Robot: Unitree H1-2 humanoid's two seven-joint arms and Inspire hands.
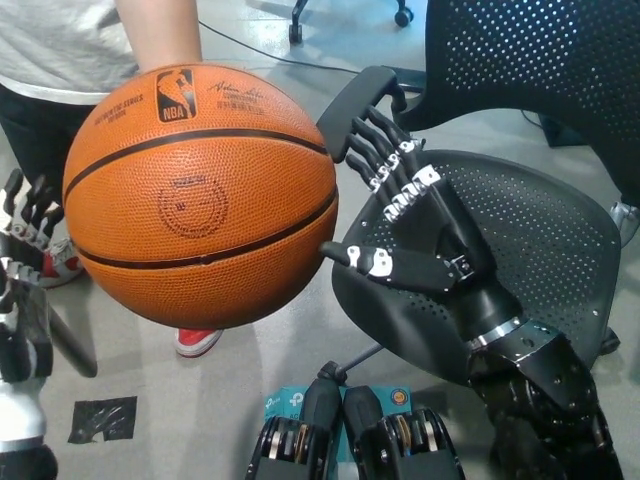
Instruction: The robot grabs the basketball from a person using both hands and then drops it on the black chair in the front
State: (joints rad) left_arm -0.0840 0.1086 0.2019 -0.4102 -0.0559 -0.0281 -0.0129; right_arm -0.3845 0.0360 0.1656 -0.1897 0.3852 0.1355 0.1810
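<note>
An orange NBA basketball [200, 195] fills the left middle of the head view, held out from above by a person's forearm [158, 30]. My black right hand [415, 220] is open just right of the ball, palm toward it, thumb tip almost touching its side. My white left hand [25, 250] is open at the left edge, close beside the ball, partly cut off by the frame. The black mesh chair [540, 230] stands at the right, its seat under my right arm.
The person stands at the upper left in a white shirt, with red-and-white shoes [200, 338] on the grey floor. A dark chair leg [65, 335] slants at the lower left. Black tape [105, 420] marks the floor. Another chair's wheeled base [350, 12] shows at the top.
</note>
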